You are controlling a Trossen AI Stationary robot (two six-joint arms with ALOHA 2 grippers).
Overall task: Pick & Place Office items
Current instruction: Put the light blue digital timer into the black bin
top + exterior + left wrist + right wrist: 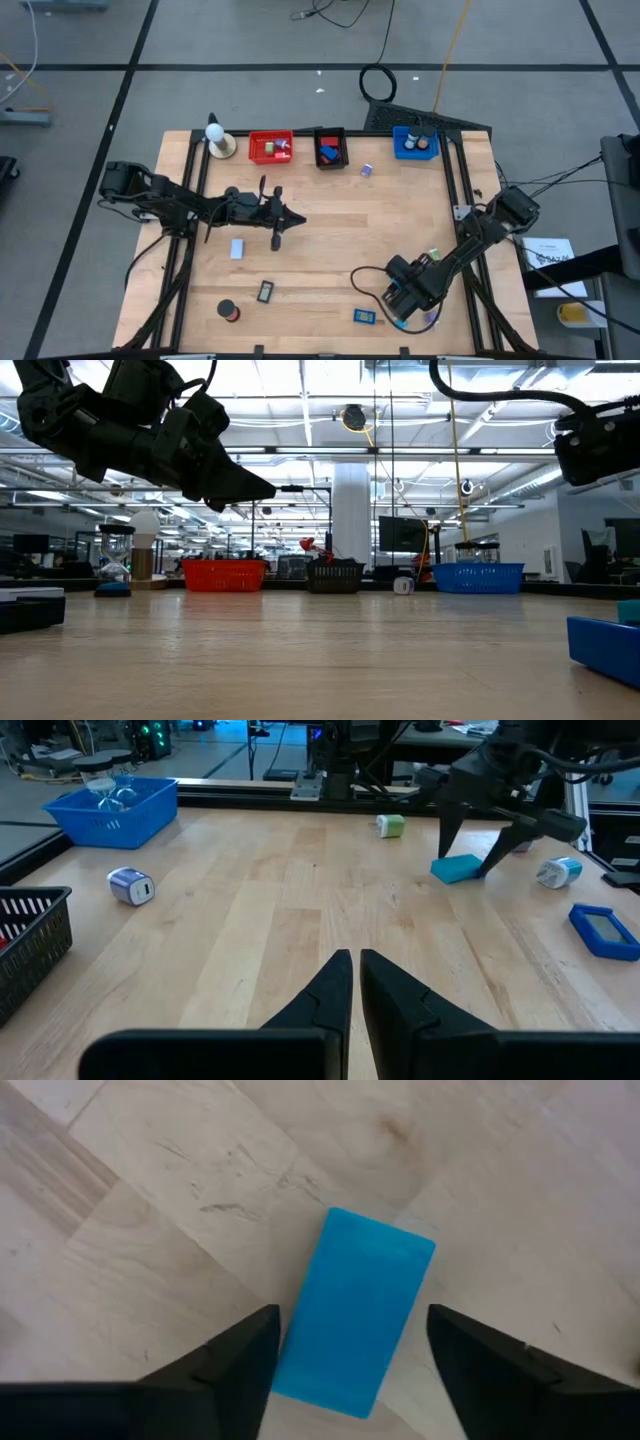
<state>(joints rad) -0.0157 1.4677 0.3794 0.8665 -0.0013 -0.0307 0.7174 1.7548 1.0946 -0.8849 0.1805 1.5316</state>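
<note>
Hovering my right gripper (350,1345) low over a light-blue block (352,1312), fingers spread wide on either side of it, not touching; block lies flat on the table (330,240) near the front right edge. My left gripper (352,995) is pinched shut on nothing, held above mid-left table.

Room: centre of the table is bare wood, wide lane between the two arms. Front edge is close to my right gripper; a blue-framed rectangle (364,316) sits just beside it toward that edge.

Bins along the back edge: red bin (270,147) with a few small pieces, black bin (330,148) with red and blue pieces, blue bin (415,143) with a couple of items I can't identify.

Loose: pale block (237,249), black-framed rectangle (265,291), black roll (229,311), small purple-white piece (367,171).

Left wrist view shows a green piece (390,825) and a white-blue roll (558,872) near my right arm. Low view shows only a bit of the block.
</note>
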